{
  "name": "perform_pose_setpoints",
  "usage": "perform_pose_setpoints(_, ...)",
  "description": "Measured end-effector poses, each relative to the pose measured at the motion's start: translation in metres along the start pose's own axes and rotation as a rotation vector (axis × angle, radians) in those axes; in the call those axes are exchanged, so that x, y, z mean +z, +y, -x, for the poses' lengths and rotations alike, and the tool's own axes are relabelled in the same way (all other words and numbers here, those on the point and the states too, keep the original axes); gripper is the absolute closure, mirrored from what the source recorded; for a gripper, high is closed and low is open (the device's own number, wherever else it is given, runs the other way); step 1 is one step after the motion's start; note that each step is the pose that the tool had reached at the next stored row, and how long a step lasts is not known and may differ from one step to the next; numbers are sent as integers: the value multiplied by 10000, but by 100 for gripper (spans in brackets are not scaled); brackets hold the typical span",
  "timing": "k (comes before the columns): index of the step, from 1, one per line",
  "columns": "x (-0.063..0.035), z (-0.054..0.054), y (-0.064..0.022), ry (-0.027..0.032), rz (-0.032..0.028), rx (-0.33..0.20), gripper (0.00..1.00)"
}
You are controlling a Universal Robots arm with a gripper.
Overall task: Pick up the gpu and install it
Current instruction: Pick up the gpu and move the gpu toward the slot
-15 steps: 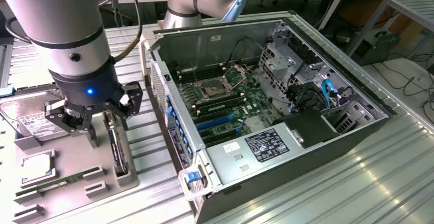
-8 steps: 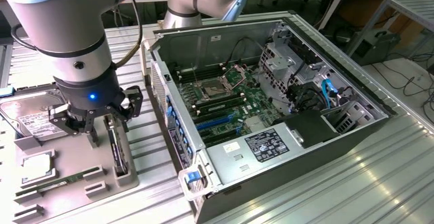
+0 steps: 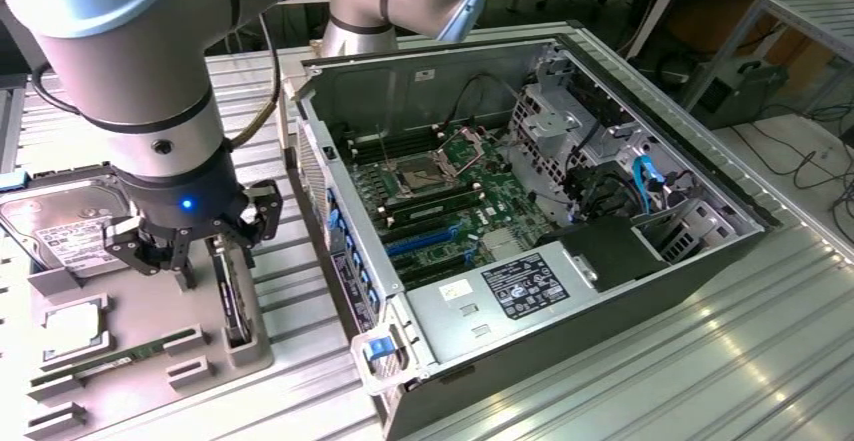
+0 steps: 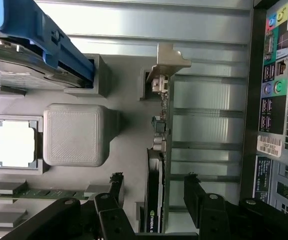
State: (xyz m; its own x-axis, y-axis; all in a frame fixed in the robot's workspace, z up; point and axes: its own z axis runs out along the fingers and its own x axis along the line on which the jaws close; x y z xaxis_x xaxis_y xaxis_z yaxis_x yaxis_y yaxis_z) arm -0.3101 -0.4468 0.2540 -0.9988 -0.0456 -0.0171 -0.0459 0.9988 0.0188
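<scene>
Gpu (image 4: 154, 210) is standing on edge in the tray (image 4: 128, 130) slot, beside the open case (image 3: 601, 341). I'm hovering the gripper (image 4: 154, 177) over it, fingers (image 4: 116, 187) spread apart on either side, not touching. I reckon it's wanting centring and a straight descent so both pads are meeting the flat faces.

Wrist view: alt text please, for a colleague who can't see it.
The open gripper straddles the gpu without touching it; the card stands on edge in a grey holder tray. The computer case lies beside the tray.
</scene>
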Motion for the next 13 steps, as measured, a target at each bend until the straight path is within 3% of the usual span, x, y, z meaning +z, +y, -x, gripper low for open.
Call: perform_pose_setpoints(13,248,-6,-43,0,-1,8,40)
